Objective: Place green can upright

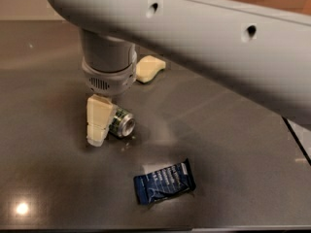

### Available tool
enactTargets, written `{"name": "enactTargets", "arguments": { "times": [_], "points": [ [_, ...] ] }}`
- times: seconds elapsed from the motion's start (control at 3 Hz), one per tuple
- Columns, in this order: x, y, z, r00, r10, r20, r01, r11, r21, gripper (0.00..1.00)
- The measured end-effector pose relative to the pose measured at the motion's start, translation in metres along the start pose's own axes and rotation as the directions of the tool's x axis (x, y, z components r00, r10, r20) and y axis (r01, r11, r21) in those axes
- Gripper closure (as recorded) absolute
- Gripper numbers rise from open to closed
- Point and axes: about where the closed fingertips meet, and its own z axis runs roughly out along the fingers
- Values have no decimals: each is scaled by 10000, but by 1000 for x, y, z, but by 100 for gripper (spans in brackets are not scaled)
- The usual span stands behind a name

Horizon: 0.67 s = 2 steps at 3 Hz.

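The green can [122, 123] lies on its side on the dark tabletop [233, 144], with its silver end facing the front right. My gripper [125, 94] hangs from the grey wrist [108, 64] right over it and is open. The near cream finger [99, 121] hangs above the table at the can's left and hides most of its green label. A separate cream object [150, 67] shows behind the wrist, well apart from the can. The can rests on the table, not lifted.
A dark blue snack packet [164, 182] lies flat on the table in front of the can, to its right. My large grey arm [209, 38] crosses the upper part of the view. The table's right edge [297, 144] runs along the far right.
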Motion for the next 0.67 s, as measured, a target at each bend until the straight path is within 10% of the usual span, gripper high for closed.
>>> {"name": "enactTargets", "arguments": {
  "times": [0.67],
  "points": [
    [-34,19,30,9987,-249,-455,233,9992,-338,0]
  ]
}}
